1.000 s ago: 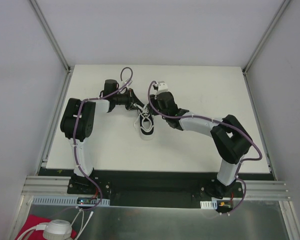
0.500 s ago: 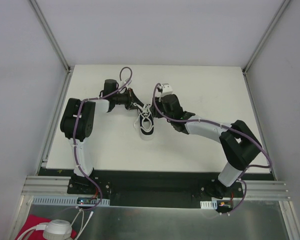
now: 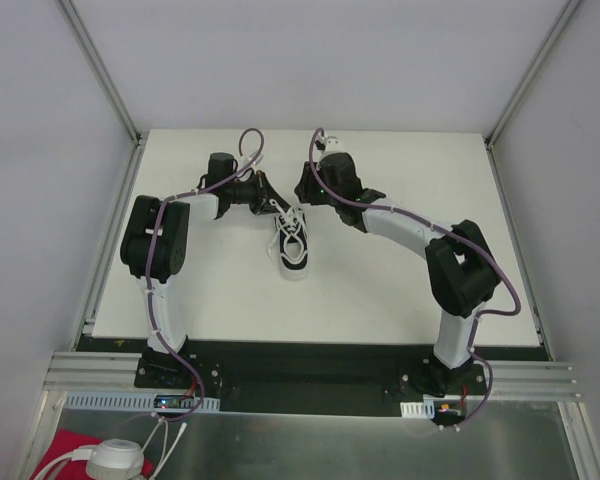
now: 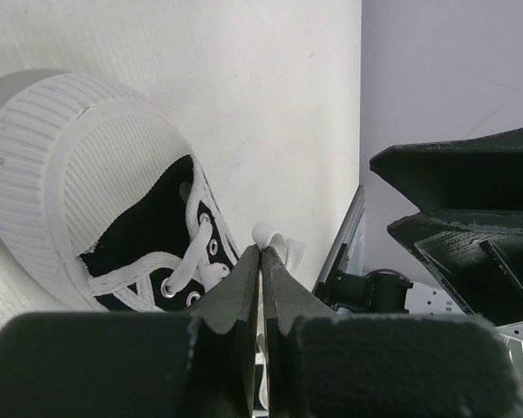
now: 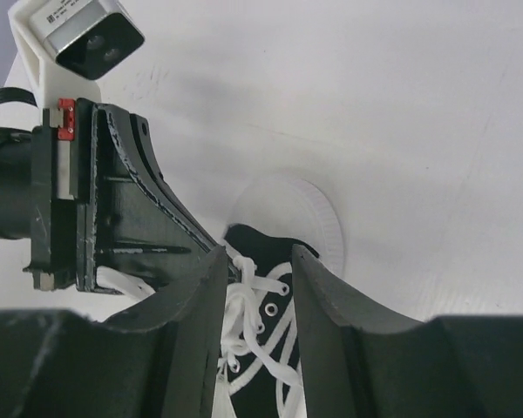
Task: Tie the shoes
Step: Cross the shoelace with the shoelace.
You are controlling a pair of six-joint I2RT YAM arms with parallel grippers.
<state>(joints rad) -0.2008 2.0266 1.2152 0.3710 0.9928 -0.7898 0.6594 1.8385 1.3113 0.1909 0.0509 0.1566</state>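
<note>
Black sneaker with white sole and toe rim (image 3: 293,250) rests on the white worktop (image 3: 400,290), with both our hands at its toe end. We have our left hand (image 4: 261,252) clenched on a bend of the thin white laces (image 4: 268,236) just above the sneaker's eyelets. Our right hand (image 5: 259,261) hovers over the sneaker's laced opening, fingers parted, gripping nothing. We judge the tying barely begun: no knot or bow shows, so crossing, looping and tightening remain.

Nothing can be read. The small label (image 5: 67,10) on the white camera housing (image 5: 91,42) carries print too blurred to make out.
</note>
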